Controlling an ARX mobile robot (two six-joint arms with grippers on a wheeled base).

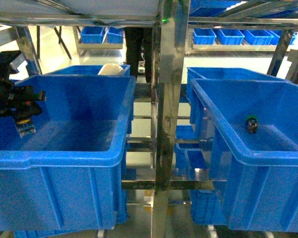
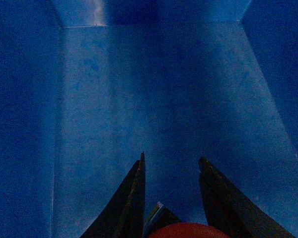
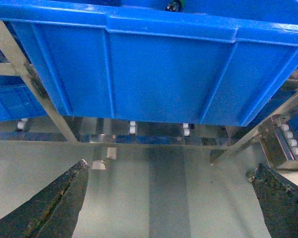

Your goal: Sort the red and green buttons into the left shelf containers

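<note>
Left claw [image 2: 171, 198] hangs inside the left bin [image 1: 64, 158], its prongs closed on a red button [image 2: 187, 231] at the bottom edge of the wrist frame; only the cap's rim shows, so I cannot tell which way it points or how its long axis runs. It looks ready to drop (the bin floor below is bare). A green button [image 1: 251, 123] waits in the right bin [image 1: 268, 163]. Right claw [image 3: 171, 198] is open and empty below that bin.

Red button [image 2: 187, 230]: only its rounded top shows, low between the left gripper's fingers [image 2: 134, 198], over the left bin floor [image 2: 159, 109].
Green button [image 1: 251, 123]: small, dark-bodied, on the right bin floor [image 1: 283, 136], toward its back.
</note>
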